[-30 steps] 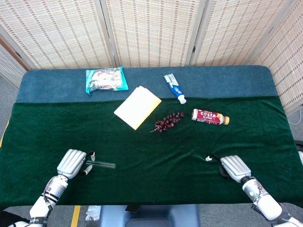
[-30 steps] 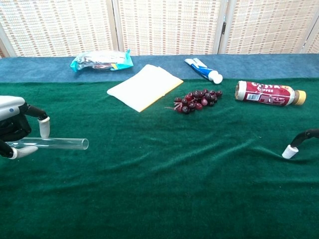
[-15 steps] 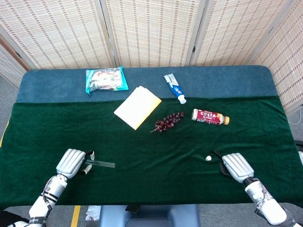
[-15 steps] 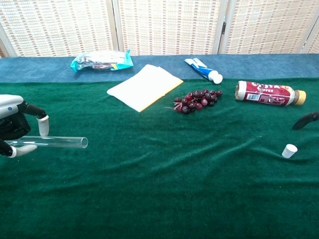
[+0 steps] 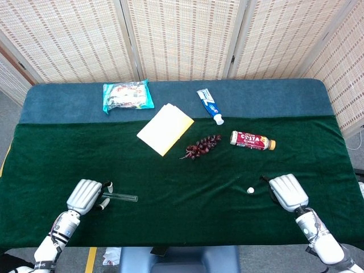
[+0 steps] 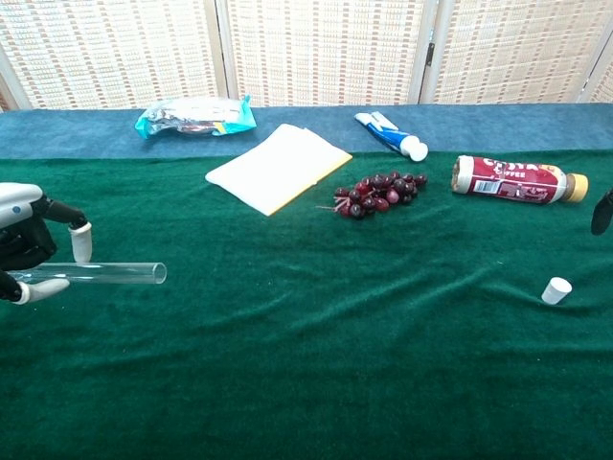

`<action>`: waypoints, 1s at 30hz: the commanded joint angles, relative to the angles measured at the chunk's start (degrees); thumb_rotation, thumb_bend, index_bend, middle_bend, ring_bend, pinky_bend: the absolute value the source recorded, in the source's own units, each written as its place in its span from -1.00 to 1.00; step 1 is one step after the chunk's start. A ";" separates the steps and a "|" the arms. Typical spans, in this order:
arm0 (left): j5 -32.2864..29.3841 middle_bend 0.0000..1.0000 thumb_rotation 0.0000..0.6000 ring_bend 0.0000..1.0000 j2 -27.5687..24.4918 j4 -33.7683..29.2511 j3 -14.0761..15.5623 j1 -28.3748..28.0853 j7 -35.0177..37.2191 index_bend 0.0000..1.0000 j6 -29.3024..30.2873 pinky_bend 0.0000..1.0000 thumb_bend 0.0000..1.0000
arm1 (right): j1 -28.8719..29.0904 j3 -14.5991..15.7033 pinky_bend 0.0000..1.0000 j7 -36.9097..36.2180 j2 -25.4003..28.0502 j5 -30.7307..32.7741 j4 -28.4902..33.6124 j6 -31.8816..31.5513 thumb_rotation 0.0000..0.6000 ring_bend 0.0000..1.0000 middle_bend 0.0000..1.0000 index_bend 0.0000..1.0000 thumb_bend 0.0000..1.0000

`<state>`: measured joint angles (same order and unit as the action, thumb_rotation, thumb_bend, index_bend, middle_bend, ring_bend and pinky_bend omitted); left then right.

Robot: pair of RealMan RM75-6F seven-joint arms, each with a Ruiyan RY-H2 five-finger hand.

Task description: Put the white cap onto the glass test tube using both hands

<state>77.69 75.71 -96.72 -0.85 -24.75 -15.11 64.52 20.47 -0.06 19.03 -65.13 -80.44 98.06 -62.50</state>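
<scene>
The glass test tube (image 5: pixel 120 198) (image 6: pixel 105 274) lies level just above the green cloth, open end pointing right. My left hand (image 5: pixel 85 196) (image 6: pixel 24 254) holds it at its left end between thumb and fingers. The small white cap (image 5: pixel 250 190) (image 6: pixel 556 290) stands alone on the cloth at the right. My right hand (image 5: pixel 288 192) hovers just right of the cap, apart from it and holding nothing. In the chest view only a dark fingertip (image 6: pixel 603 211) of that hand shows at the right edge.
Further back lie a snack packet (image 5: pixel 127 95), a pale yellow pad (image 5: pixel 165 128), a toothpaste tube (image 5: pixel 210 106), a bunch of dark grapes (image 5: pixel 202 146) and a coffee bottle (image 5: pixel 252 140) on its side. Green cloth (image 5: pixel 182 176) covers the table's front.
My right hand let go of the white cap and drew back to the right and upward; the cap now stands alone. The left hand with the tube barely shifted.
</scene>
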 commanded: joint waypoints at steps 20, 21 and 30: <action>0.74 0.90 1.00 0.84 -0.51 -0.49 0.50 0.76 0.51 0.28 0.59 0.72 -0.07 | -0.63 0.48 1.00 0.51 -1.93 0.66 -0.51 -1.13 -0.81 1.00 0.95 -0.29 -0.56; 0.76 0.90 1.00 0.84 -0.50 -0.52 0.51 0.78 0.46 0.28 0.61 0.72 -0.07 | -0.41 0.48 1.00 0.94 -2.07 0.58 -0.97 -0.88 -0.77 1.00 0.96 -0.28 -0.55; 0.29 0.90 1.00 0.84 -0.79 -1.01 0.39 0.90 0.10 0.28 0.52 0.72 -0.07 | 1.44 -0.06 1.00 4.46 -3.68 0.52 -3.10 0.66 0.47 1.00 0.96 -0.25 -0.55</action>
<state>77.99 74.92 -97.74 -0.46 -23.85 -15.00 65.04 21.79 -0.03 23.34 -68.66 -80.00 95.08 -61.99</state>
